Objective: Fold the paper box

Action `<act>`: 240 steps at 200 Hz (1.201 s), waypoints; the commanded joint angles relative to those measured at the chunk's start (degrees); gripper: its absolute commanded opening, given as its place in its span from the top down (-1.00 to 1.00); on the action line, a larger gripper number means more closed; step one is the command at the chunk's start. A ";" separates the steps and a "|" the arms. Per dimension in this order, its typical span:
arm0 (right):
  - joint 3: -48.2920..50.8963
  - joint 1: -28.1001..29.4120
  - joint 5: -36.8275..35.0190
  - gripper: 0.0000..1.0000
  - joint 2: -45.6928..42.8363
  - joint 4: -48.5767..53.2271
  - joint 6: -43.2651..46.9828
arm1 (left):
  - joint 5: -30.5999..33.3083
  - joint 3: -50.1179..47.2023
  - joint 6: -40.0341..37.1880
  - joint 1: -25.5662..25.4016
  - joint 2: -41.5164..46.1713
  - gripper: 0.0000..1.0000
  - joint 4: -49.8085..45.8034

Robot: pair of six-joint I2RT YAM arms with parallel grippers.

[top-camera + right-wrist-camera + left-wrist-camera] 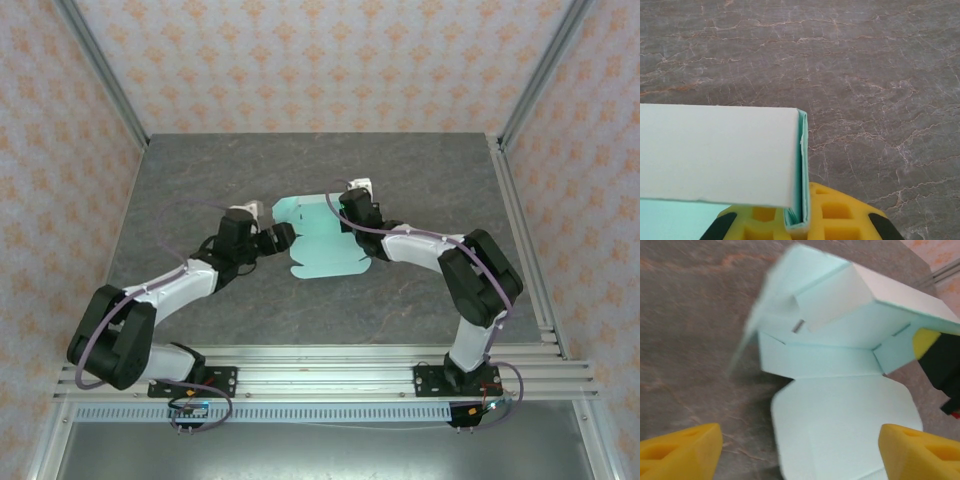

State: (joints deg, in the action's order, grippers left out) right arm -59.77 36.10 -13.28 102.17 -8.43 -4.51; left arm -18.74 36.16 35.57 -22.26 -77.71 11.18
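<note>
The paper box (322, 240) lies near the middle of the table (420, 300), between the two arms. It is partly formed: one rounded flap is flat on the stone and other panels are raised. In the top view its longer side seems to run from side to side, slightly slanted. The right gripper (347, 207) is pressed together on an upright, doubled-over wall at the sheet's far right edge; its wrist view shows the card (715, 155) pinched between the pads (840, 220). The left gripper (287, 238) stands just beside the sheet's left edge with its fingers (685, 450) spread wide and holding nothing. The flat flap (840, 410) lies straight ahead of it and below. The left arm is therefore the free one, best placed for the next fold. By count there is one box, two grippers and one table.
</note>
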 commanded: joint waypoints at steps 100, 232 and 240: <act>3.52 0.49 -0.45 1.00 -3.35 -3.40 -2.25 | 8.26 3.18 5.12 -6.74 -11.40 -0.99 11.94; 5.63 0.47 0.49 1.00 -4.56 -4.77 -2.42 | 12.24 11.85 0.80 -7.05 -21.97 -0.68 9.40; 5.69 0.47 0.54 1.00 -4.59 -4.83 -2.41 | 12.24 12.32 0.40 -7.07 -22.20 -0.65 9.14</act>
State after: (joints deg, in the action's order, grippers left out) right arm -54.83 36.25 -12.82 99.48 -11.70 -6.02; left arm -8.64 46.15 38.48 -28.88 -98.85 20.69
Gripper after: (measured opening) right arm 0.081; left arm 0.842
